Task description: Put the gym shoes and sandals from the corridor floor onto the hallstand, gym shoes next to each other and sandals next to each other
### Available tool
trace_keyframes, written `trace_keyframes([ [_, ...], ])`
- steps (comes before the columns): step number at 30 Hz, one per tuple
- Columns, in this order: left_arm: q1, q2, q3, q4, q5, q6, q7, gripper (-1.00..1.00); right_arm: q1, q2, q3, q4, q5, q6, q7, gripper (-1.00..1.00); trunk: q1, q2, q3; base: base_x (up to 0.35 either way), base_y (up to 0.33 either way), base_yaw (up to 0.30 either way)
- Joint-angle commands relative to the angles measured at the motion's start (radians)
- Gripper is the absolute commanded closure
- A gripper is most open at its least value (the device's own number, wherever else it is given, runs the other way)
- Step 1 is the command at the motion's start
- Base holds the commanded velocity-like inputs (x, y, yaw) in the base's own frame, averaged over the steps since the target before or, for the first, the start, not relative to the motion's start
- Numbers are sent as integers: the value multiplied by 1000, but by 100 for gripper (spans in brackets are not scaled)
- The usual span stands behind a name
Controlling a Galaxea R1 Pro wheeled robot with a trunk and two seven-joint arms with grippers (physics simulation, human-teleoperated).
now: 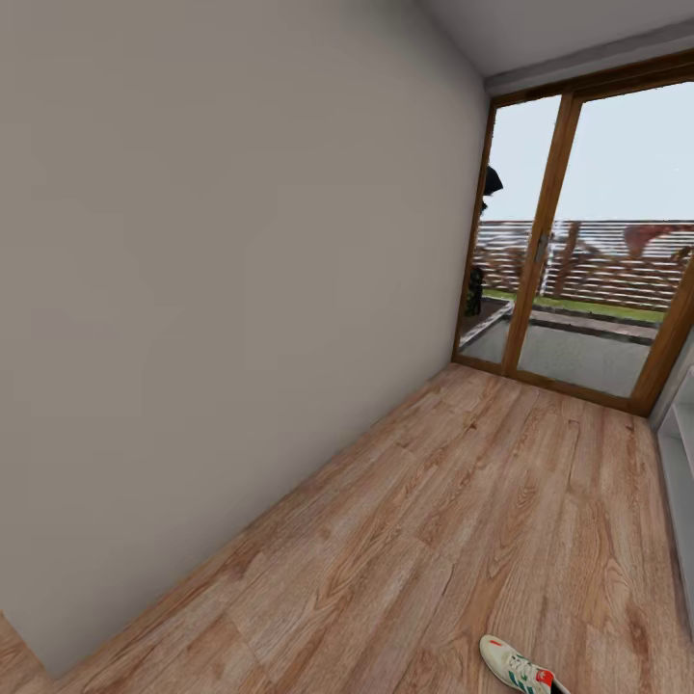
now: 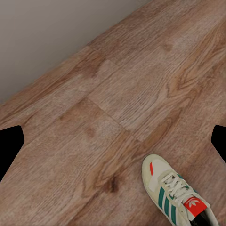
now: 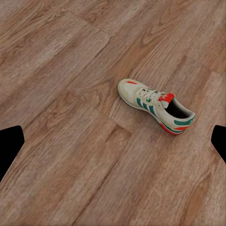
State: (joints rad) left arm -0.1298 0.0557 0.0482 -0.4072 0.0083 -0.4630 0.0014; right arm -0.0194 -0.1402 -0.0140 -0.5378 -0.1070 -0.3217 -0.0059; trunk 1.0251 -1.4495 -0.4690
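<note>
One gym shoe [image 1: 518, 667] counted, no sandals in sight. It sits upright on the wood floor [image 1: 434, 540] at the bottom edge of your head view, out from the grey wall [image 1: 212, 289]. The left wrist view has the shoe [image 2: 176, 193] partly cut off; the right wrist view has it [image 3: 155, 106] whole and well below the claw.

Both claws [image 2: 113, 141] [image 3: 113, 141] show just dark finger tips at the frame edges, set wide apart, nothing held.

Risks, my read: the shoe is nearly out of your head view, so a reach now goes half blind. Grab by the soft collar and it may tip or slip out. A pale unit [image 1: 680, 463] at the right edge is probably the shoe rack; its shelves can't be made out. One glass door [image 1: 578, 241] ahead.
</note>
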Motion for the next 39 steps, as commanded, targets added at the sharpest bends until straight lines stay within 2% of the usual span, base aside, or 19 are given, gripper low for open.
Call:
trace_keyframes([
  [1,-1,0,1,1,0,-3,0,-100,-1,-1,2,1,-10,-4,0,-100,0,-1,-1,6,-4,0],
  [39,-1,0,1,1,1,-5,0,-100,-1,-1,-3,0,-14,-2,-6,-100,0,-1,-1,26,-32,0],
])
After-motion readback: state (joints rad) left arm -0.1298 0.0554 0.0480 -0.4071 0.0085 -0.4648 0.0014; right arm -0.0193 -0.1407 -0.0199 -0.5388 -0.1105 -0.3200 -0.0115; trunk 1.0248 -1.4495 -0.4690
